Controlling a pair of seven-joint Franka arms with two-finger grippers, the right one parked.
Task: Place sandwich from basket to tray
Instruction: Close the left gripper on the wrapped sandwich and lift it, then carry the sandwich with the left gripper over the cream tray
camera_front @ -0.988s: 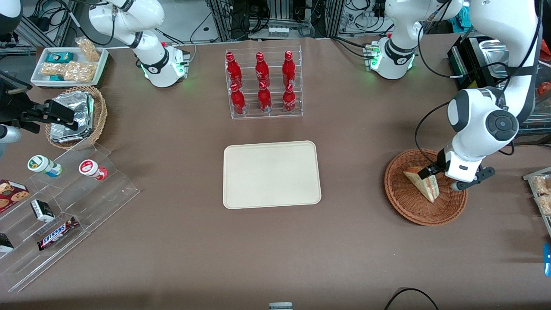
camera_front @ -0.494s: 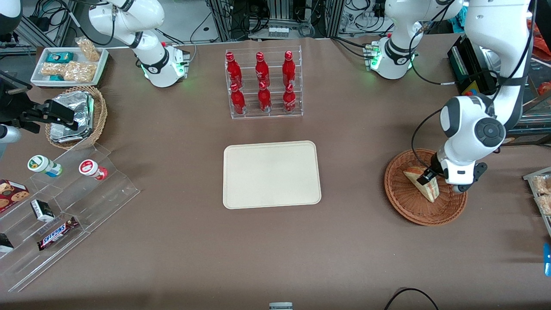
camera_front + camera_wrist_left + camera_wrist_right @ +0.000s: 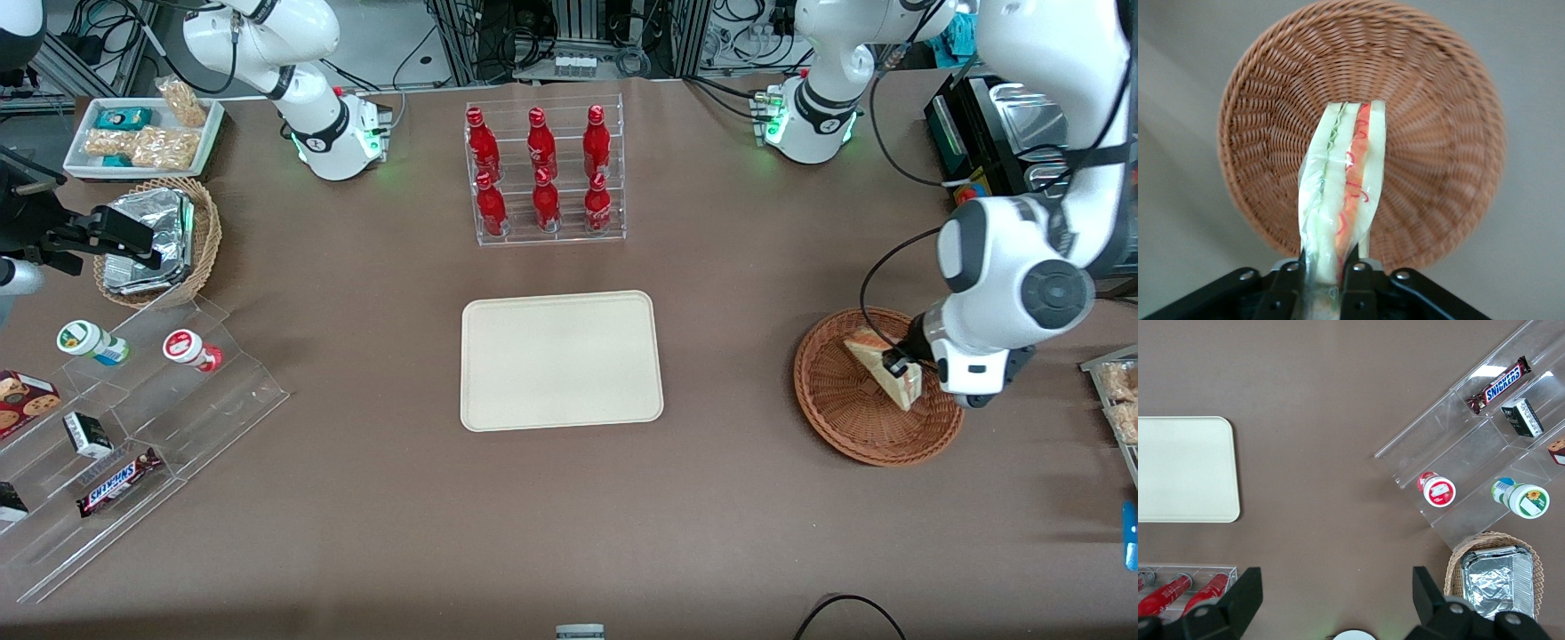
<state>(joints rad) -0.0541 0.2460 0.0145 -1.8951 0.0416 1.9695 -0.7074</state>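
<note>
Sandwich (image 3: pixel 1338 193), a clear-wrapped wedge with red, orange and green layers, sits clamped in the end effector (image 3: pixel 1328 270) above the basket (image 3: pixel 1431 133).

gripper (image 3: pixel 1328 275) edge-cropped — sandwich (image 3: pixel 1341 180) base hidden

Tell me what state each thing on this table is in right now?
Tool: over the basket, shut on the sandwich.
Sandwich: gripped on edge, in clear wrap.
Basket: on the table, holding nothing else.
Tray: flat, bare.
Red bottles: upright in their clear rack.
</note>
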